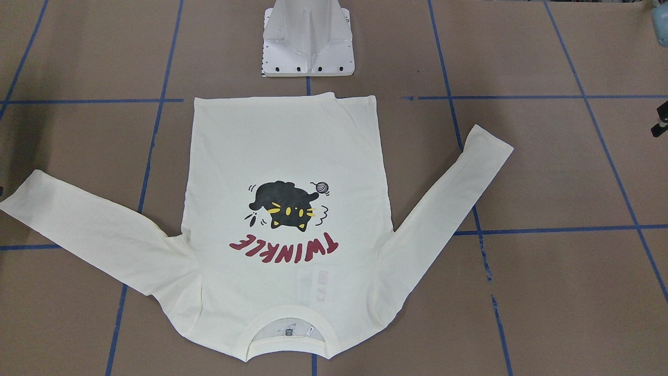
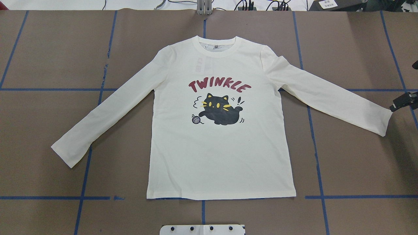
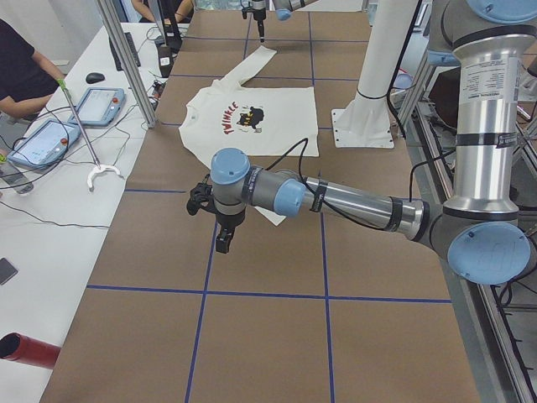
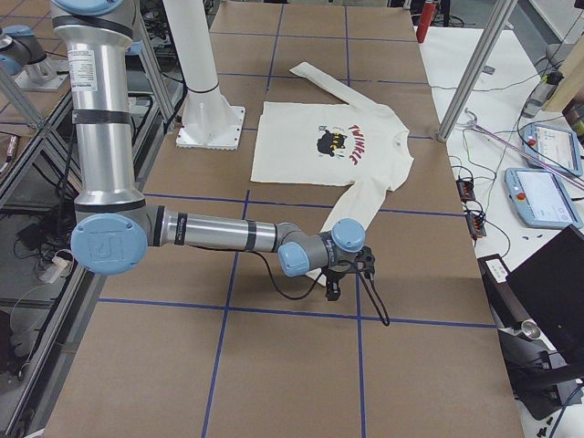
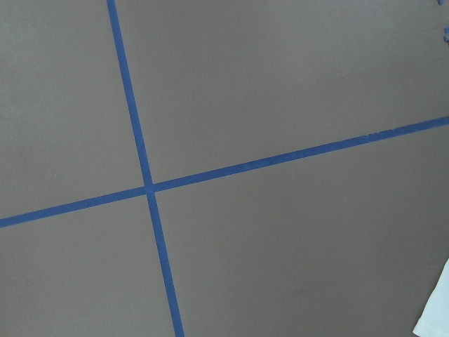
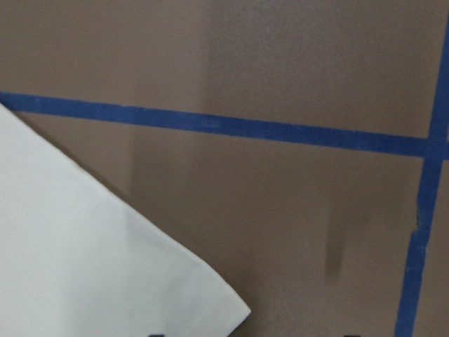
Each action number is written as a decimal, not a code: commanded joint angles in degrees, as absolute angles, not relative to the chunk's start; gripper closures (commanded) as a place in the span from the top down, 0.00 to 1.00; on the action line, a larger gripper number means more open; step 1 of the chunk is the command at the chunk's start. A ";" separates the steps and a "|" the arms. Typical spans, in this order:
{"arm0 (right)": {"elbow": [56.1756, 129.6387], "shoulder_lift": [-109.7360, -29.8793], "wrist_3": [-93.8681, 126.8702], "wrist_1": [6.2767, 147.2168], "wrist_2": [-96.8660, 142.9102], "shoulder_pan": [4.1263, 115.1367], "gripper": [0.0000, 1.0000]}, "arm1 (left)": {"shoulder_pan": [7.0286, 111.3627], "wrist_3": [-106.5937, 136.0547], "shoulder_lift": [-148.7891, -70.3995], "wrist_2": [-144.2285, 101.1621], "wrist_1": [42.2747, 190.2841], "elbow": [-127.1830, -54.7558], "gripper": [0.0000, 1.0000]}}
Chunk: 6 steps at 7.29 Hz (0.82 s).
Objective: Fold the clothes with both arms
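Observation:
The clothes, one cream long-sleeved shirt (image 2: 222,147), lie flat and print-up in the middle of the table, with both sleeves spread out and down. The cat print and red lettering face up (image 1: 284,209). My right gripper (image 2: 403,101) hovers just beyond the right sleeve's cuff (image 2: 383,124) and touches no cloth. That cuff fills the lower left of the right wrist view (image 6: 84,267), where two dark tips at the bottom edge stand far apart. My left gripper (image 1: 660,121) hangs past the other cuff (image 1: 490,143), clear of it. I cannot tell whether its jaws are open.
The white pedestal base (image 1: 308,47) stands at the hem side of the shirt. Blue tape lines (image 5: 144,182) grid the brown table. A bench with tablets (image 3: 42,143), cables and a seated person (image 3: 21,71) runs along the far side, behind aluminium posts (image 3: 126,59).

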<state>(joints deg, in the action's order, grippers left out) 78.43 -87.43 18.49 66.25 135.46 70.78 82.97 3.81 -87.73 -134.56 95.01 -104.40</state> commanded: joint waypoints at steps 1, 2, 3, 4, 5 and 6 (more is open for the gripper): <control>75.24 -85.35 19.69 65.65 135.44 69.61 0.85 | 82.97 3.78 -87.80 -134.56 95.01 -104.41 1.00; 74.71 -85.08 19.77 65.65 135.44 69.52 0.71 | 82.97 3.78 -87.80 -134.56 95.01 -104.41 1.00; 74.53 -85.08 19.78 65.74 135.44 69.43 0.56 | 82.97 3.78 -87.80 -134.56 95.10 -104.41 1.00; 74.44 -85.08 19.78 65.66 135.53 69.26 0.46 | 82.97 3.78 -87.89 -134.56 95.01 -104.41 1.00; 74.44 -84.99 19.78 65.74 135.53 69.08 0.28 | 82.97 3.78 -87.89 -134.56 95.01 -104.33 1.00; 74.36 -84.73 19.78 65.74 135.61 68.91 0.00 | 82.97 3.69 -87.89 -134.56 95.01 -104.33 1.00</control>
<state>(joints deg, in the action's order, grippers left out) 74.45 -84.97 19.77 65.72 135.54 69.13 82.97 3.76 -87.87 -134.56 95.02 -104.37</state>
